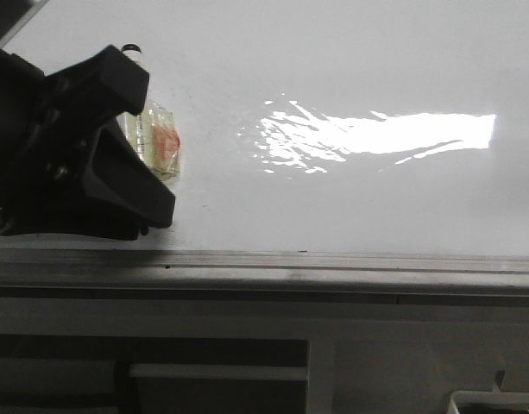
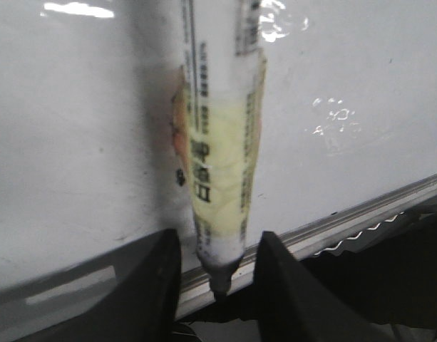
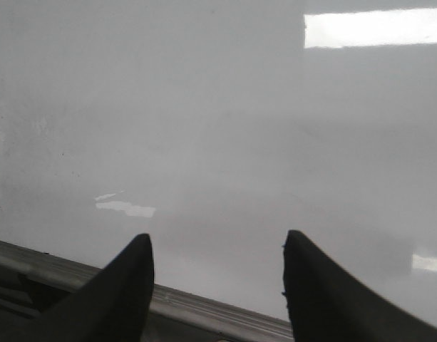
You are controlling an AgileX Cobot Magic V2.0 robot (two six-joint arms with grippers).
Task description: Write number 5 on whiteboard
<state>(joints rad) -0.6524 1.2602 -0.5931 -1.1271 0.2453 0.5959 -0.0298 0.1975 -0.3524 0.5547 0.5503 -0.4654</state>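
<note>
The whiteboard [image 1: 359, 60] lies flat and glossy white, with a grey rail [image 1: 333, 263] along its near edge. On it, at the left, rests a marker [image 1: 159, 142] wrapped in yellowish tape with a reddish patch. My left gripper [image 2: 218, 239] is open and straddles the marker [image 2: 218, 142], a gap showing on each side of its dark tip, which points over the rail [image 2: 361, 214]. My right gripper [image 3: 217, 237] is open over bare whiteboard [image 3: 204, 107], nothing between its fingers; it is outside the front view. The number 5 is out of view.
A strong glare patch [image 1: 376, 134] lies on the board right of the marker. Below the rail are grey cabinet panels [image 1: 376, 362], with a white-rimmed object [image 1: 497, 401] at the lower right corner. The left arm's black body [image 1: 57, 155] covers the board's near left part.
</note>
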